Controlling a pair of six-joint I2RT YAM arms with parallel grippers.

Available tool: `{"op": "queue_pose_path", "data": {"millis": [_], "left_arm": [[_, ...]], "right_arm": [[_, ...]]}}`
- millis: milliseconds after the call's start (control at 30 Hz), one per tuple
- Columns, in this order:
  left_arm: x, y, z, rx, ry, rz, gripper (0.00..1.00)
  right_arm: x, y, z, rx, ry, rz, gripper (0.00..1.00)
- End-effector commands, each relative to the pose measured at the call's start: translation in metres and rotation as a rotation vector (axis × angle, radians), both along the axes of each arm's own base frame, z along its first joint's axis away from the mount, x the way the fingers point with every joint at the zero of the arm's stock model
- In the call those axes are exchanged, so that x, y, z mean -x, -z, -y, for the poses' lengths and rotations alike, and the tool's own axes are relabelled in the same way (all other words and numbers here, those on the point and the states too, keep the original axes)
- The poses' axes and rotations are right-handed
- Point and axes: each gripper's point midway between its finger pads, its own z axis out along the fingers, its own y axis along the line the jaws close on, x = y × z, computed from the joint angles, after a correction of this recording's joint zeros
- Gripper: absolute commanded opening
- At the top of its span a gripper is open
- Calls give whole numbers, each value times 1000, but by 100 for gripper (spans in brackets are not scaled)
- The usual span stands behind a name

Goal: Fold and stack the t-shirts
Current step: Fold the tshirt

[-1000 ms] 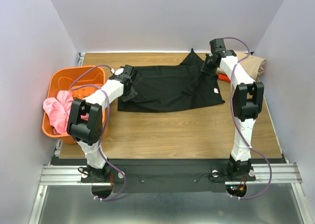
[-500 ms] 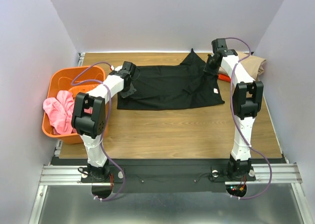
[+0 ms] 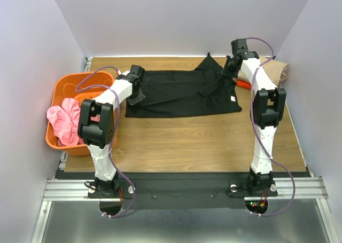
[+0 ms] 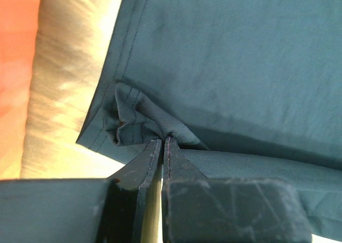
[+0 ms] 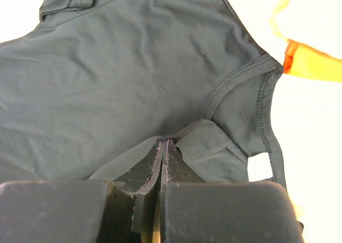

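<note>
The black t-shirt (image 3: 181, 93) lies spread on the table (image 3: 187, 141), left jaws pinching its bunched hem corner, right jaws clamped on a fold by a curved seam (orange cloth (image 5: 315, 61) just beside).

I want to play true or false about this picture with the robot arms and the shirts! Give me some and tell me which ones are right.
1. The black t-shirt lies spread on the wooden table. True.
2. The left tool pinches a bunched bit of that shirt's edge. True.
3. The right tool is wide open and empty. False: it is shut on a fold of the black t-shirt.
4. The basket sits on the right side. False: it is at the table's left edge, with pink cloth in it.
5. The tan t-shirt is in the basket. False: it lies at the far right corner.
</note>
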Motion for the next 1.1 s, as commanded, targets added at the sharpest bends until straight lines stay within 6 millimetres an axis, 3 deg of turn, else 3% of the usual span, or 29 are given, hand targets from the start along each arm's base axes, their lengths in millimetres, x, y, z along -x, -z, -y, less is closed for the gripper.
{"op": "queue_pose_path", "data": {"millis": [0, 167, 233, 267, 300, 333, 400, 433, 533, 633, 667, 700, 733, 767, 800, 900, 967, 1067], "left_arm": [[-16, -13, -3, -21, 22, 28, 0], [-32, -17, -5, -46, 40, 35, 0], [-39, -22, -7, -65, 42, 41, 7], [-41, -25, -10, -79, 38, 44, 15], [-49, -33, -10, -83, 31, 66, 38], [-52, -38, -10, -90, 32, 78, 51], [-64, -55, -11, -101, 23, 121, 83], [-69, -62, -11, -106, 29, 139, 88], [-81, -87, -12, -124, 20, 197, 94], [-82, -100, -8, -137, 37, 224, 95], [-79, -95, -4, -128, 56, 217, 95], [-76, -94, 0, -118, 72, 216, 96], [-72, -90, 10, -105, 101, 212, 96], [-67, -78, 17, -90, 128, 193, 96], [-62, -72, 23, -86, 146, 182, 96], [-45, -55, 40, -68, 201, 155, 97], [-32, -41, 49, -42, 231, 134, 97], [-22, -44, 52, -24, 240, 153, 97]], "right_arm": [[-13, -6, 5, 5, 0, 35, 0], [-15, 0, 4, 1, -1, 27, 0], [-19, -3, 3, 0, -1, 39, 0], [-20, -6, 4, 1, 0, 45, 0], [-23, -12, 4, 0, 1, 62, 1], [-25, -16, 5, -1, 5, 73, 3], [-28, -28, 8, -5, 15, 100, 28], [-28, -33, 10, -1, 23, 111, 52], [-25, -51, 21, 21, 41, 139, 68], [-13, -64, 31, 47, 41, 149, 72], [-1, -47, 35, 66, 51, 100, 73], [7, -55, 40, 77, 58, 104, 73], [14, -50, 42, 83, 63, 86, 73], [33, -25, 46, 92, 66, 12, 72], [33, -34, 48, 92, 71, 32, 71], [69, 5, 57, 87, 81, -68, 68], [75, 2, 61, 81, 88, -49, 65], [85, 14, 60, 81, 81, -74, 62]]}}
